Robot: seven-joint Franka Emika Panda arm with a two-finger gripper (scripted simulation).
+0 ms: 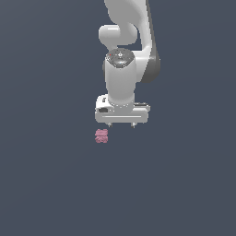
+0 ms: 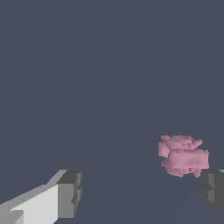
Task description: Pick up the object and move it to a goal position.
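The object [image 1: 101, 136] is a small dusty-pink, bumpy clump lying on the dark grey floor. In the exterior view it sits just below and toward the exterior view's left of my white gripper [image 1: 121, 125]. My gripper points down and is open, its two short fingertips spread apart with nothing between them. The wrist view shows the object [image 2: 183, 156] lying beyond the open gap, close to one dark fingertip [image 2: 213, 189], while the other fingertip [image 2: 70, 192] stands far from it. The gripper [image 2: 142, 192] touches nothing.
The white arm [image 1: 124, 46] rises behind the gripper toward the top of the exterior view. A plain dark grey surface [image 1: 55, 184] fills everything else in both views.
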